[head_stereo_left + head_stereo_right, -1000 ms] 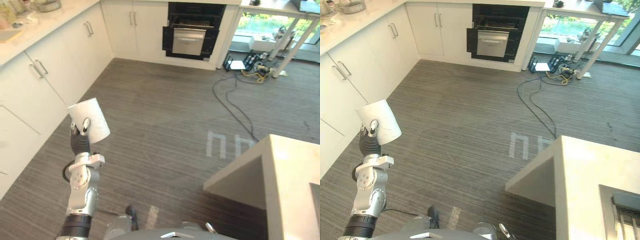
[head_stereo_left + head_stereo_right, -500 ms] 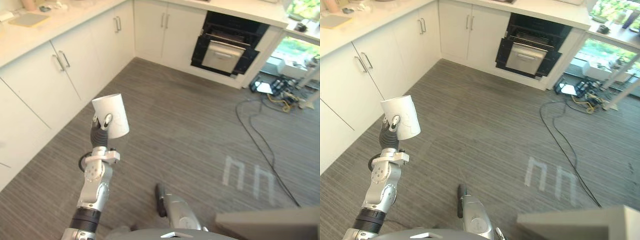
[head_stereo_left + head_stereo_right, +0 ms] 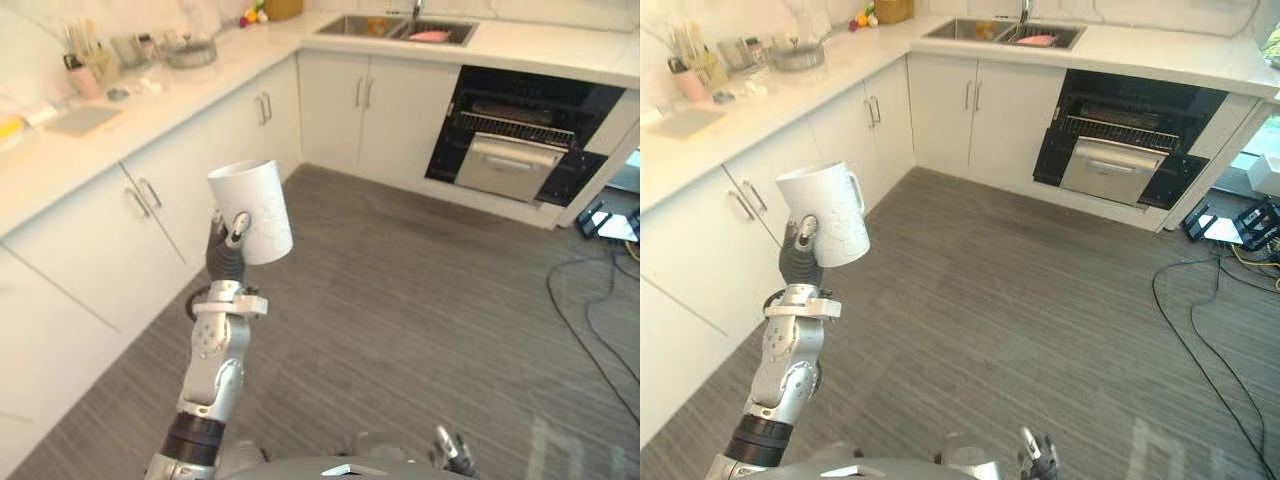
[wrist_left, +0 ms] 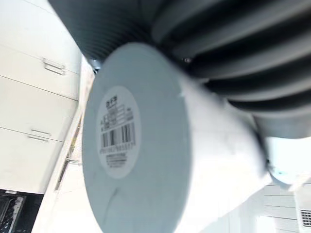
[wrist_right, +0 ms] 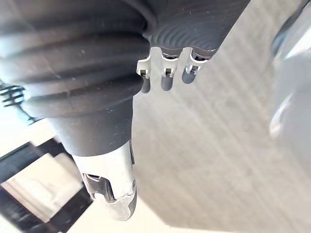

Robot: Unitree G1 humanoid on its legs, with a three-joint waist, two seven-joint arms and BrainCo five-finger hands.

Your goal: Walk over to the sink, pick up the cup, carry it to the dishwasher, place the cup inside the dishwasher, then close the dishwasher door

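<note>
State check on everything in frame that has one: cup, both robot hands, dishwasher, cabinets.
cup: held in the air, mouth up, slightly tilted.
left robot hand: shut on the cup.
right robot hand: open, holding nothing.
dishwasher: door open, rack showing.
cabinet doors: all shut.

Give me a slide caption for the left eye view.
Left robot hand holds a white cup over the grey floor, white cabinets alongside, dark dishwasher ahead.

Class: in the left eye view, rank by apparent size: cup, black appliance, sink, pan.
Largest to smallest:
1. Black appliance
2. Cup
3. Sink
4. Pan
The cup, in the left hand near the camera, gains from nearness.
</note>
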